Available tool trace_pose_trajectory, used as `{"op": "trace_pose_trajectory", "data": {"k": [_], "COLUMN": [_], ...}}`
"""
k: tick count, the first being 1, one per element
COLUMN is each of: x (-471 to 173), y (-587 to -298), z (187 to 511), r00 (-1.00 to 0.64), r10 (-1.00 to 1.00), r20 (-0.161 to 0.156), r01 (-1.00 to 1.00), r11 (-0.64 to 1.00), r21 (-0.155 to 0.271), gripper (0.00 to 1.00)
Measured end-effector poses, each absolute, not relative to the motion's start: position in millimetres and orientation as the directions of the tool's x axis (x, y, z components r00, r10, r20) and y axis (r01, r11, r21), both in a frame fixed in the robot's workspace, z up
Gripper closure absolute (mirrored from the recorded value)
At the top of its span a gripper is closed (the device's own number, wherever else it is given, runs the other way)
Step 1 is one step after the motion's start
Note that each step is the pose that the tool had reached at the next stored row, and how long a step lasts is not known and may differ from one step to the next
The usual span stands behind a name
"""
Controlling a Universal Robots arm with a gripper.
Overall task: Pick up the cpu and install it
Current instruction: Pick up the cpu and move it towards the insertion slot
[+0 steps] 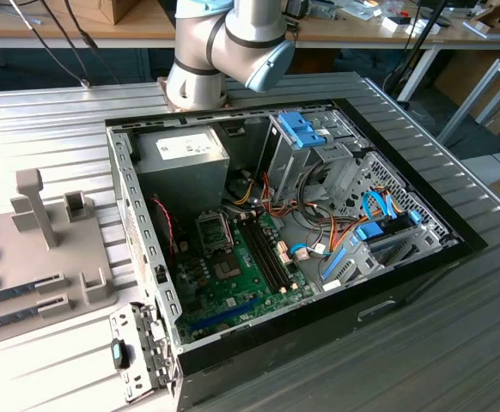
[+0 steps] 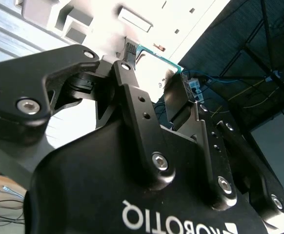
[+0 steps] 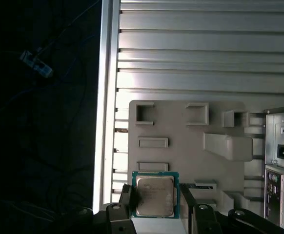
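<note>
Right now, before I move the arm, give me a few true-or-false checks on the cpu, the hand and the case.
1. The hand grips the cpu by two opposite edges. True.
2. The computer case lies open, with its motherboard exposed. True.
3. The cpu is seated on the motherboard. False: it is in the hand, with the grey tray behind it.
4. The cpu shows its underside in the first wrist view. False: its silver-grey metal top faces that camera.

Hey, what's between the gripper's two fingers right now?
The cpu, held by its edges in the gripper, metal top toward the camera in the first wrist view; the grey holder tray is behind it.
</note>
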State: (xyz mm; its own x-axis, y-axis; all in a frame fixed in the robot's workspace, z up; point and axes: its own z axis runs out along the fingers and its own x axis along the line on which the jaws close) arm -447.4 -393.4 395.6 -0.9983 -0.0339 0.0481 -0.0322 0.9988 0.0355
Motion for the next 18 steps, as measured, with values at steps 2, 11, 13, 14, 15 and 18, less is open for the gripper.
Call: {"op": "trace_pose_trajectory", "data": {"k": [2, 11, 13, 14, 15, 18], "x": [-447, -447, -447, -447, -447, -447], "y": [-393, -393, -393, -393, -393, -393], "z": [397, 403, 404, 405, 405, 417], "r00": [-0.998, -0.998, -0.998, -0.998, -0.998, -0.998], "r10": [-0.034, -0.034, -0.034, -0.034, -0.034, -0.034], "r20": [0.048, 0.048, 0.048, 0.048, 0.048, 0.048], "r01": [-0.032, -0.032, -0.032, -0.032, -0.032, -0.032], "r11": [0.999, 0.999, 0.999, 0.999, 0.999, 0.999], "r21": [0.036, 0.036, 0.036, 0.036, 0.036, 0.036], "gripper": [0.53, 0.53, 0.53, 0.53, 0.53, 0.53]}}
